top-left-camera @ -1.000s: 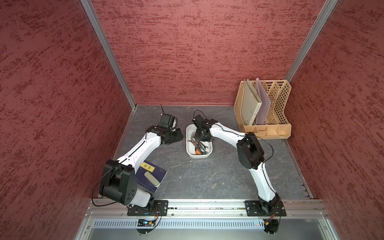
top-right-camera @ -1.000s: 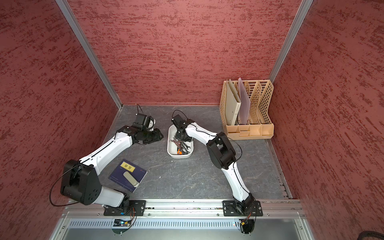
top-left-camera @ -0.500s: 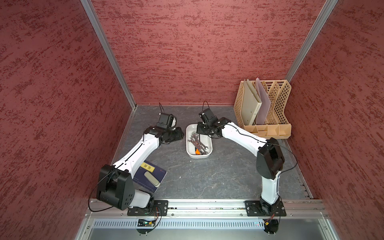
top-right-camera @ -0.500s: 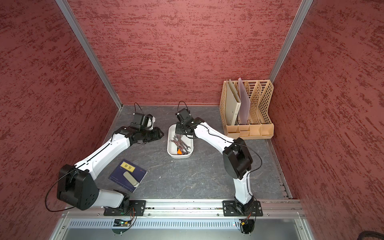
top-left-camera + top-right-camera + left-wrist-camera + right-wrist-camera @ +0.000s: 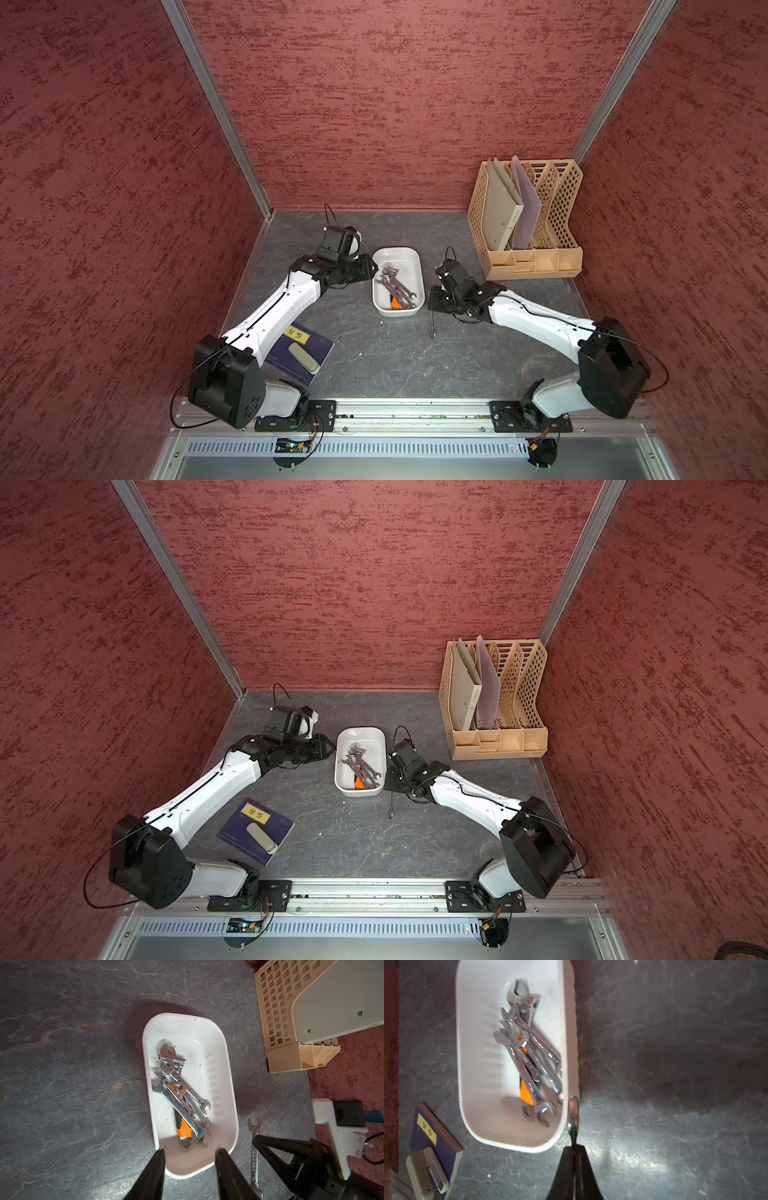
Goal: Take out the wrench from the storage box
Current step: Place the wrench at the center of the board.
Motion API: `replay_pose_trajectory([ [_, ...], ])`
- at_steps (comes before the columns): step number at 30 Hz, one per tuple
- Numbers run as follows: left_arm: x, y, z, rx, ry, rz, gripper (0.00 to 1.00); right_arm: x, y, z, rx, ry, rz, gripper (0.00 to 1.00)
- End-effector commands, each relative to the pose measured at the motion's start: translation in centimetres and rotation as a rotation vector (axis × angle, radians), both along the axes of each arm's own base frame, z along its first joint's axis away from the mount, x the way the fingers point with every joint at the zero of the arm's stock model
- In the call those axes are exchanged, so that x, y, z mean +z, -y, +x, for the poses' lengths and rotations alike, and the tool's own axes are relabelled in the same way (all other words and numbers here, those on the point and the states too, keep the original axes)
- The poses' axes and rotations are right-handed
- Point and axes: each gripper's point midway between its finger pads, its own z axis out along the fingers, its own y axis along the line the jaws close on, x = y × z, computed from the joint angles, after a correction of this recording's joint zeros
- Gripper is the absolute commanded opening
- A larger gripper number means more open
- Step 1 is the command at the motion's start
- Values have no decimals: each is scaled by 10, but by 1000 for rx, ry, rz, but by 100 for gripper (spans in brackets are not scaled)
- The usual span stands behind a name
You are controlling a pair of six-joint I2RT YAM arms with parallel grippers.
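Wrench [image 5: 572, 1109], slim shiny metal, smooth white storage box [image 5: 220, 1084]

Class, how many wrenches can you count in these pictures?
6. Five lie piled in the storage box: an orange-handled adjustable wrench and four open-ended wrenches. The sixth wrench is clamped in the right gripper, outside the box. The pile may hide more.

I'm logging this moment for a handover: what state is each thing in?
White plastic storage box: upright, holding several wrenches.
Small silver wrench: out of the box, gripped.
Right gripper: shut on that wrench.
Left gripper: open, beside the box.
Beige lattice file rack: upright, two folders inside.
Dark blue book: closed, lying flat.
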Motion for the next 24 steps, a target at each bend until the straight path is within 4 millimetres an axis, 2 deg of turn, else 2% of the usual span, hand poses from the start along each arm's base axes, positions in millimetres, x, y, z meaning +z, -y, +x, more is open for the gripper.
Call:
replay_pose_trajectory([
  [1,9,7,6,-5,32,-17,44,3,-7,-7,-33,17,106,0],
  [10,6,8,10,-15,31,10,44,-36,-24,-36,-6,-56,164,0],
  [13,3,6,8,-17,28,24,44,-40,-32,-40,12,-67,170,0],
  [14,2,5,7,-17,28,26,44,-49,-34,-42,13,-87,155,0],
  [24,-4,8,5,-31,20,20,44,-74,-25,-62,-9,-160,100,0],
])
